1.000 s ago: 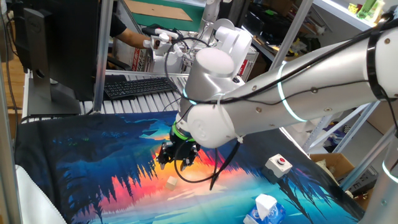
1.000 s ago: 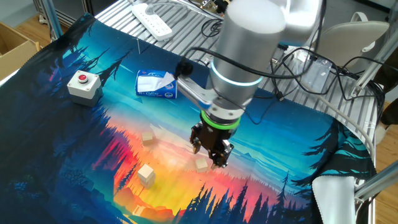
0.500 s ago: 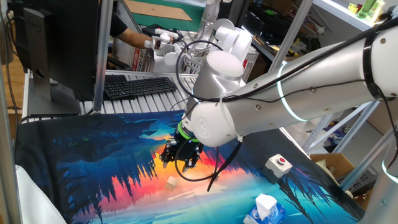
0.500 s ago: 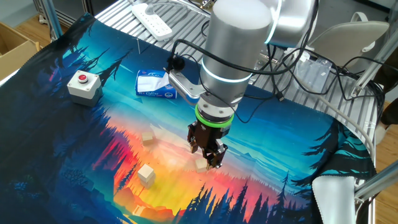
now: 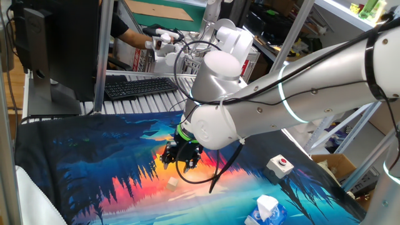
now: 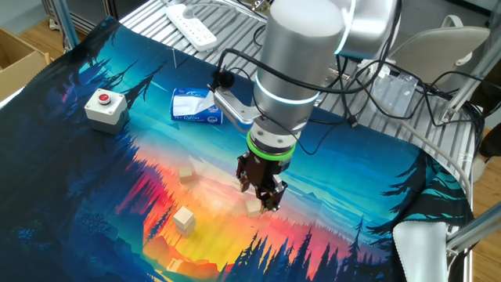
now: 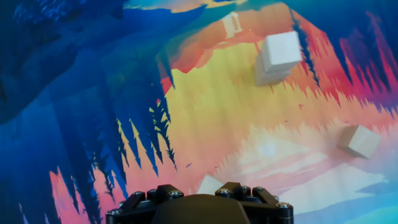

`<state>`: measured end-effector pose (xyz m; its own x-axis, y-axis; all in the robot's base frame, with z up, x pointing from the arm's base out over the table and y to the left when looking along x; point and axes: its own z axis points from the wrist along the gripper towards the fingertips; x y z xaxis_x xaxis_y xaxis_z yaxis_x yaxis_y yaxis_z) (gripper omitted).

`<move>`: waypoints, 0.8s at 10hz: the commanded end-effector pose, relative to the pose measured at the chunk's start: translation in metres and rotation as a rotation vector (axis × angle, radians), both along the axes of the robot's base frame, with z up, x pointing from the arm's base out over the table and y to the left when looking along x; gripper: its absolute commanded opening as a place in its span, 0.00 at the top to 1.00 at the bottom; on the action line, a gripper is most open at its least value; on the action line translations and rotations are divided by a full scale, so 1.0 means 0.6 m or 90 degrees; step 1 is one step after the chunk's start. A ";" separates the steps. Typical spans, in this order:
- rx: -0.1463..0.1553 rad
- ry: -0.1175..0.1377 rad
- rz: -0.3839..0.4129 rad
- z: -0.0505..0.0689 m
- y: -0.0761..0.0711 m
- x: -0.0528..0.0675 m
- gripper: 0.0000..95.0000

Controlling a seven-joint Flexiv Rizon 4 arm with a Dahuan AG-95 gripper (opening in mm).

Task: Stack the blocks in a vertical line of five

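Tool low over the tabletop, one block just under it

The tool [image 6: 264, 190] hangs just above a block [image 6: 254, 207] on the tabletop [image 6: 94, 180]; its fingers are apart. In the other fixed view, a two-block stack [image 6: 184, 220] stands to the left and nearer, a single block [image 6: 185, 173] lies left and farther, and the other block [image 6: 171, 265] lies under the tool. A white box with a red button [image 6: 105, 106] sits at far left.

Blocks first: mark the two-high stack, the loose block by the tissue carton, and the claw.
Two-high stack [image 6: 184, 220], other fixed view, top block's face.
Loose block [image 6: 186, 172], other fixed view, its top.
Claw [image 6: 266, 203], other fixed view, between fingertips.
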<state>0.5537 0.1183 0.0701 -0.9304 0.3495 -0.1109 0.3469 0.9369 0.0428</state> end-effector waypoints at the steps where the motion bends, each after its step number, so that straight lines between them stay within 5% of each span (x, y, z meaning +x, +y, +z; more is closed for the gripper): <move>1: -0.018 0.000 -0.004 0.001 -0.002 0.000 0.40; 4: -0.017 0.003 -0.009 0.001 -0.002 0.000 0.40; 8: 0.013 0.019 0.042 0.001 -0.002 0.000 0.40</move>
<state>0.5523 0.1163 0.0720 -0.9515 0.2970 -0.0801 0.2937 0.9545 0.0513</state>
